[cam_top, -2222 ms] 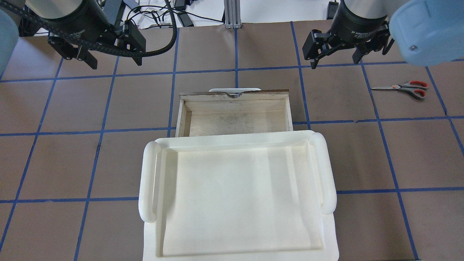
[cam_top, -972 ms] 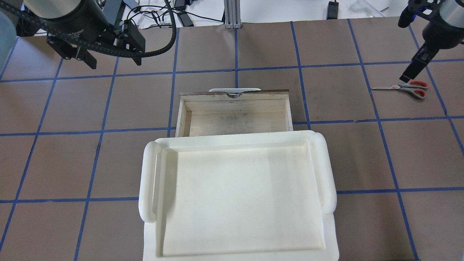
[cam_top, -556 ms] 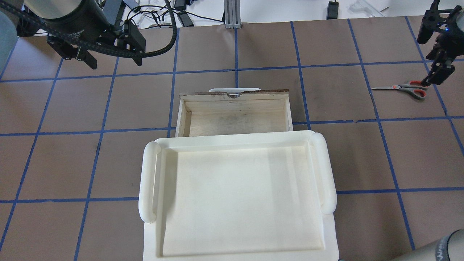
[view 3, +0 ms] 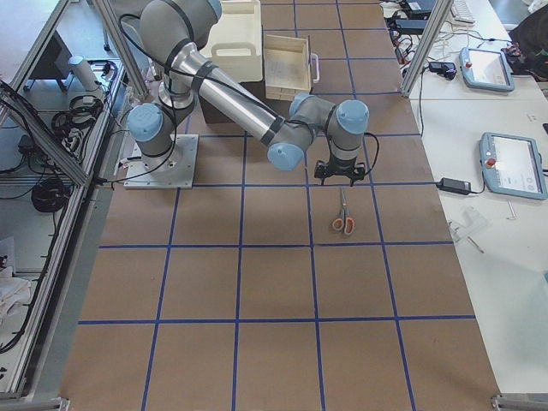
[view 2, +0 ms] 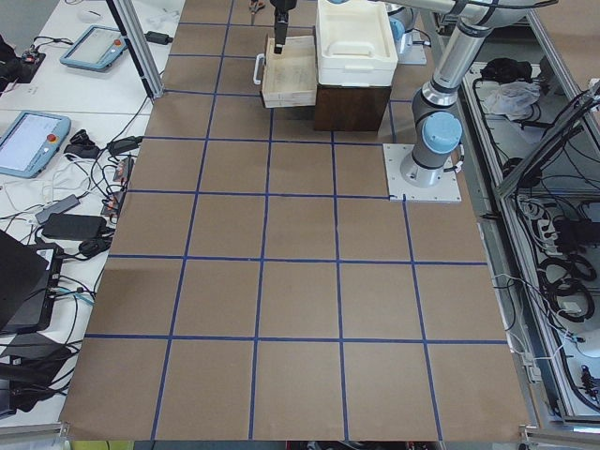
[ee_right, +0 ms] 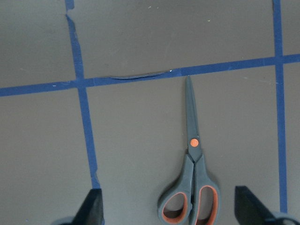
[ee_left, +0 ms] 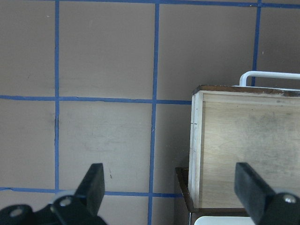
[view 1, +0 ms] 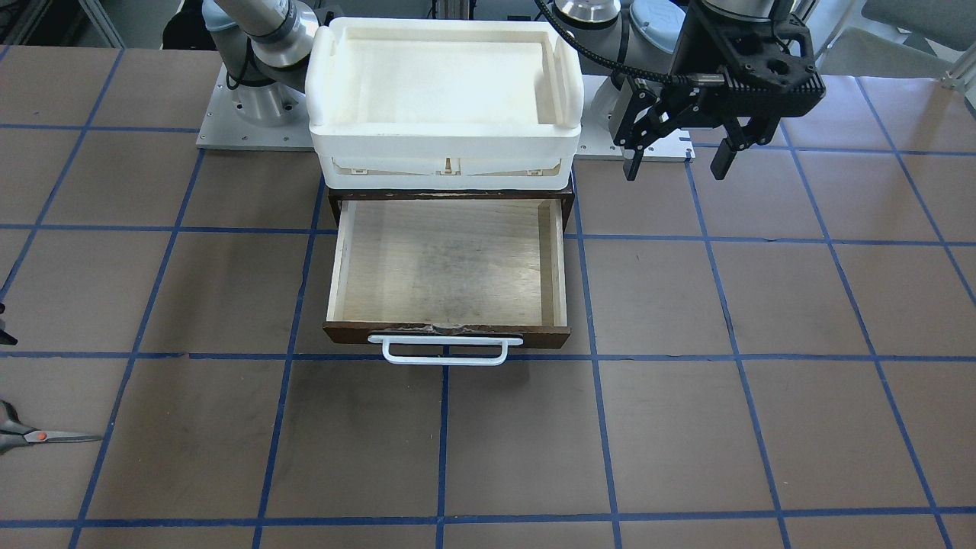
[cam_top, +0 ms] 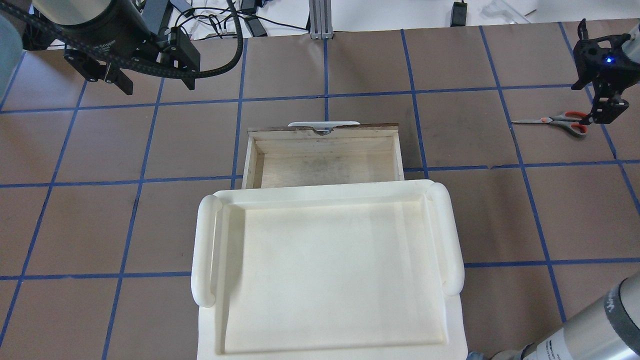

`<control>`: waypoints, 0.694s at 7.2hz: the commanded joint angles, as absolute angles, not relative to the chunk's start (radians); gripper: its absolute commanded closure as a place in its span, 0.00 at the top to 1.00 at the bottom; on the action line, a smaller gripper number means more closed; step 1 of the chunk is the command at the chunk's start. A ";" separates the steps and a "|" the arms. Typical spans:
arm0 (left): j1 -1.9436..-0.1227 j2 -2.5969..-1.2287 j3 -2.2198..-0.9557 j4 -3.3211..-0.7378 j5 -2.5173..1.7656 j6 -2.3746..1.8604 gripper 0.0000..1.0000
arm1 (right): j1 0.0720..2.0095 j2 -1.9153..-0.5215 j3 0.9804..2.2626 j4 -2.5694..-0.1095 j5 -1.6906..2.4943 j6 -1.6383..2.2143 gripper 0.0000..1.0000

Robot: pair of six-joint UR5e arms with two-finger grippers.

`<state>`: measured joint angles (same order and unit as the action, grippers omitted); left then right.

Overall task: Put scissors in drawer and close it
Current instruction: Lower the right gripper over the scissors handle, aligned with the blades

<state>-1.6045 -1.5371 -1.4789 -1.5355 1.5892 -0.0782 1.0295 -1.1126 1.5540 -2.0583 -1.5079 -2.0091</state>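
Observation:
The scissors point(cam_top: 555, 121) lie closed on the brown table at the far right, blades pointing toward the drawer; they also show in the front view point(view 1: 30, 436). My right gripper point(cam_top: 607, 111) hangs open just above their handles. In the right wrist view the scissors point(ee_right: 192, 183) lie between the open fingers point(ee_right: 93, 206) without touching them. The drawer point(cam_top: 325, 167) is pulled open with its pale inside bare and its white handle point(view 1: 444, 351) at the front. My left gripper point(cam_top: 157, 86) is open and empty, raised beside the drawer's left side.
A white plastic tray point(cam_top: 325, 192) sits on top of the cabinet, just behind the open drawer. Blue tape lines grid the brown table. Cables and tablets lie beyond the table's far edge.
My right arm has swung out to the far right and turned its open gripper over the scissors' handles. The scissors, drawer and left arm have not moved.

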 commanded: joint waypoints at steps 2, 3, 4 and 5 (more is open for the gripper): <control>-1.605 -1.536 -1.480 -1.536 1.589 -0.078 1.00 | 0.992 -0.990 1.508 -2.123 -1.460 -2.037 0.97; -1.605 -1.536 -1.480 -1.536 1.591 -0.078 1.00 | 0.999 -0.976 1.502 -2.141 -1.463 -2.043 0.96; -1.605 -1.536 -1.479 -1.536 1.589 -0.078 1.00 | 1.014 -0.947 1.500 -2.181 -1.459 -2.113 0.96; -1.605 -1.537 -1.480 -1.536 1.589 -0.078 1.00 | 1.032 -0.933 1.500 -2.216 -1.457 -2.155 0.95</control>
